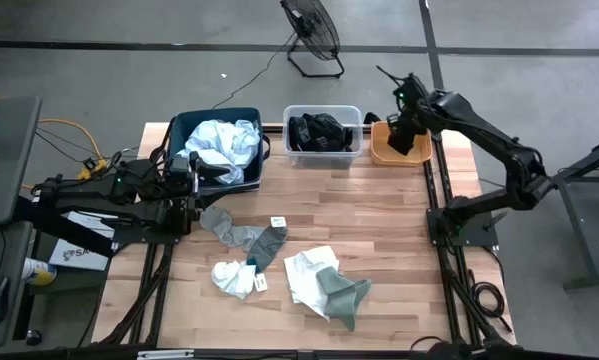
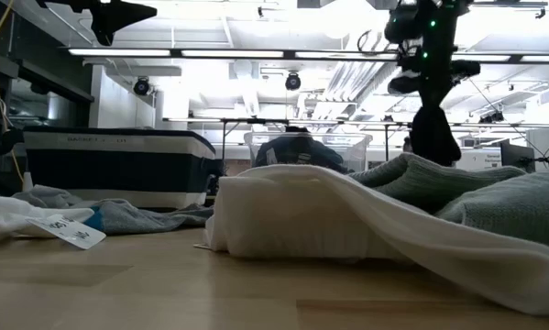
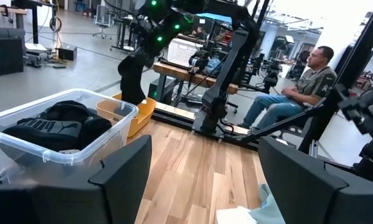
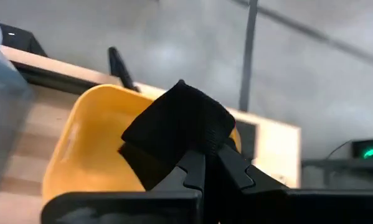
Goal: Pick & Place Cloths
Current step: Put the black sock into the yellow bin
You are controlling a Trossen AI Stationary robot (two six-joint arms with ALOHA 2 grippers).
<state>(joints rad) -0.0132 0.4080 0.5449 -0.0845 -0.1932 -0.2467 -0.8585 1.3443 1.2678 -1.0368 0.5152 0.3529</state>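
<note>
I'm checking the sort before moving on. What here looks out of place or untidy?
A pale blue cloth bulges above the navy bin. Nothing else stands out; the right gripper holds a black cloth over the orange tub.

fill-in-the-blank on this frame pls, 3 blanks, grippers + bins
1. The right gripper holds a black cloth above the ____ tub.
2. The clear tub holds ____ cloths.
3. The pale blue cloth lies in the ____ bin, beside the left gripper.

Answers: orange; black; navy
</note>
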